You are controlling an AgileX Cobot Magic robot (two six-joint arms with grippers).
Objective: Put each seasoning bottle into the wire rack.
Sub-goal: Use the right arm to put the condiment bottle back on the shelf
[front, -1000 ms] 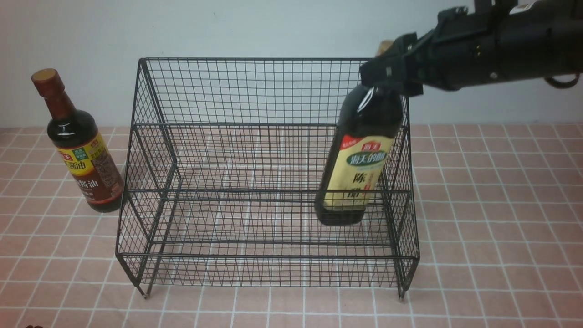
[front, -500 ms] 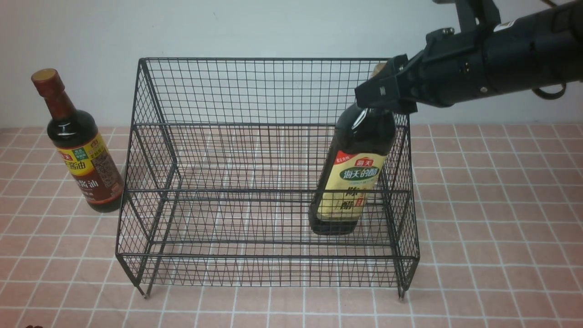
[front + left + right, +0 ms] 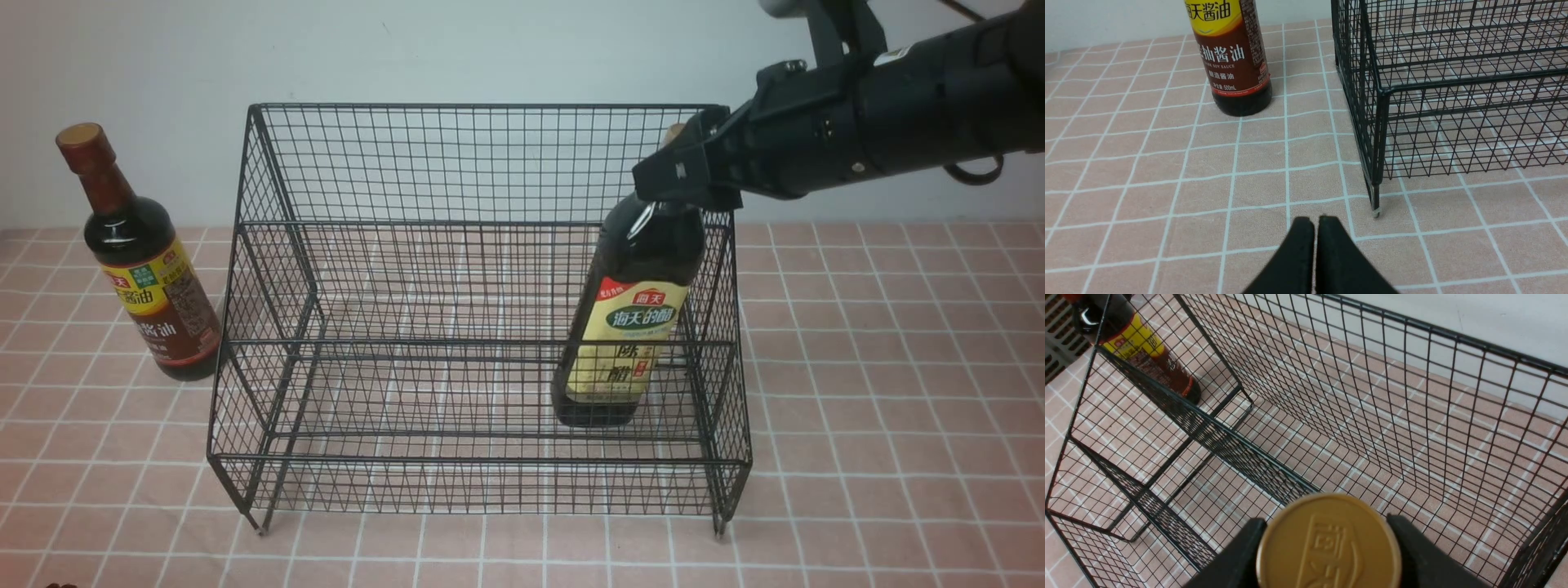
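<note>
The gold-capped bottle (image 3: pixel 629 327) is low in the front tier at the right end of the wire rack (image 3: pixel 457 163). It is tilted, cap toward the bench's right edge, with the right gripper (image 3: pixel 682 175) clamped on its neck. The brown-capped bottle (image 3: pixel 147 269) stands outside the rack, nearer the left edge, on pink tiled cloth (image 3: pixel 898 392) before a pale wall (image 3: pixel 490 49); the left gripper (image 3: pixel 1314 232) is pressed closed on nothing.

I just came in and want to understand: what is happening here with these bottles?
The right pincer grips the gold-cap bottle by its neck and holds it, tilted, inside the right end of the rack, with its base low in the front tier. Whether it touches the tier floor is unclear. The brown-cap bottle stands on the table outside the rack's left side, not yet put in. The left pincer is shut and empty, low over the table.
</note>
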